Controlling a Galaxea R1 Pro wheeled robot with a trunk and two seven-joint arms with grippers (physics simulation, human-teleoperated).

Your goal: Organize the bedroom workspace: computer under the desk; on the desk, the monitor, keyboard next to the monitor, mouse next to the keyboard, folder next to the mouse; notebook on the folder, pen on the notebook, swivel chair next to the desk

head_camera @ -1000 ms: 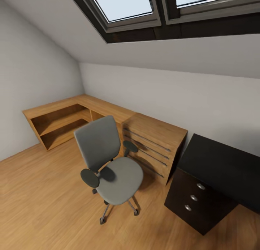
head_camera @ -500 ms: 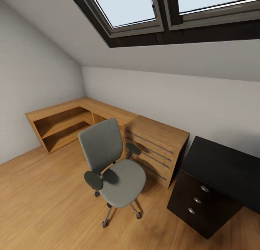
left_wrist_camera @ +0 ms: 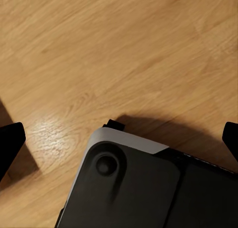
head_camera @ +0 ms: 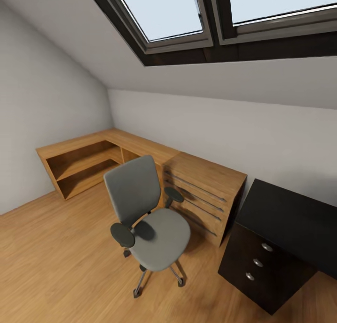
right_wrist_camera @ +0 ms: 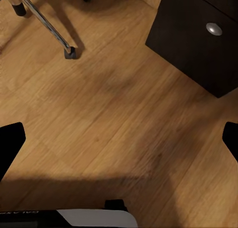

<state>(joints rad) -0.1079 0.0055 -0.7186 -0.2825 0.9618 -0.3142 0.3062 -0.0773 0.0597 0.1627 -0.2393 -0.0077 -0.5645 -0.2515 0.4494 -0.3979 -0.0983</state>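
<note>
The grey swivel chair (head_camera: 157, 232) stands on the wood floor, left of the black desk (head_camera: 290, 215), with nothing on its seat. Chrome chair legs and casters (right_wrist_camera: 68, 51) appear in the right wrist view, near the desk's drawer pedestal (right_wrist_camera: 198, 34). My left gripper (left_wrist_camera: 119, 141) hangs open over the floor, above my own dark base (left_wrist_camera: 129, 188). My right gripper (right_wrist_camera: 119, 141) is open too, with bare floor between its fingers. The visible part of the desk top is bare. Computer, monitor, keyboard, mouse, folder, notebook and pen are out of view.
A light wood cabinet with bar handles (head_camera: 206, 185) stands between chair and desk, against the back wall. A low wood corner shelf (head_camera: 79, 159) runs along the left wall. The ceiling slopes low under skylights (head_camera: 164, 10). Open floor lies at the front left.
The whole head view has slid slightly, so chair, cabinet and desk sit a little further right and lower in the picture. The camera moved; nothing in the room has.
</note>
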